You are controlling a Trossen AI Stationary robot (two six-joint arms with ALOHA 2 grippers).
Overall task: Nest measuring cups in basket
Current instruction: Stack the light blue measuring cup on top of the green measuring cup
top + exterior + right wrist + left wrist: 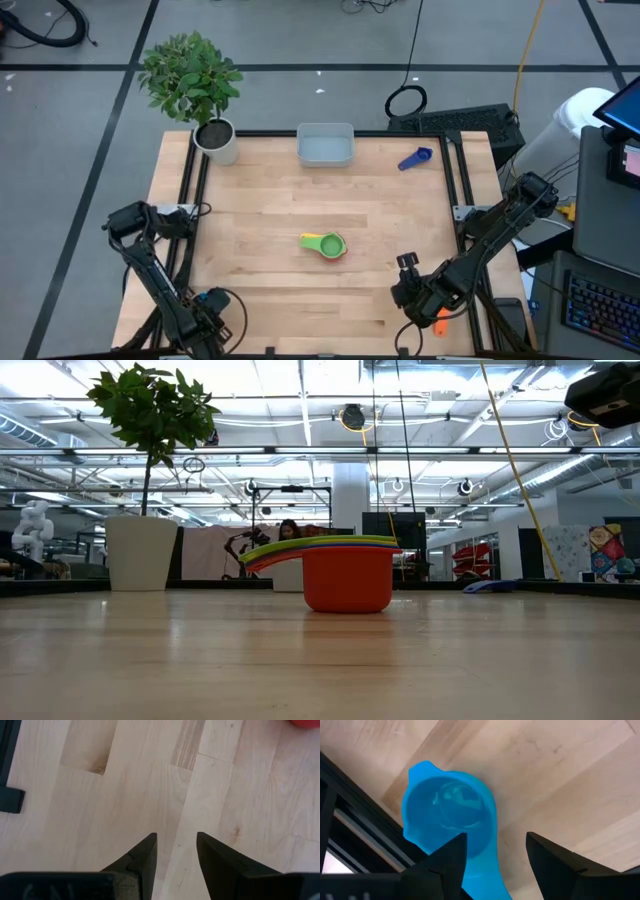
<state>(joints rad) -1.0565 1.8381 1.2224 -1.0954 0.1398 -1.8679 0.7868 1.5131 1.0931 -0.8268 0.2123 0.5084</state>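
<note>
My left gripper (495, 852) is open around the light blue cup's (450, 815) handle, well short of the basket (325, 146). I'd close squarely on the handle before lifting. Right gripper (176, 851) narrowly open, empty. Nested stack (327, 245) sits mid-path to the basket; dark blue cup (415, 159) beside the basket.

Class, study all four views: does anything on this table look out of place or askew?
Yes. A dark blue cup lies alone near the far right edge, beside the basket, away from the nested stack mid-table. A light blue cup sits at the table's edge under the left gripper.
</note>
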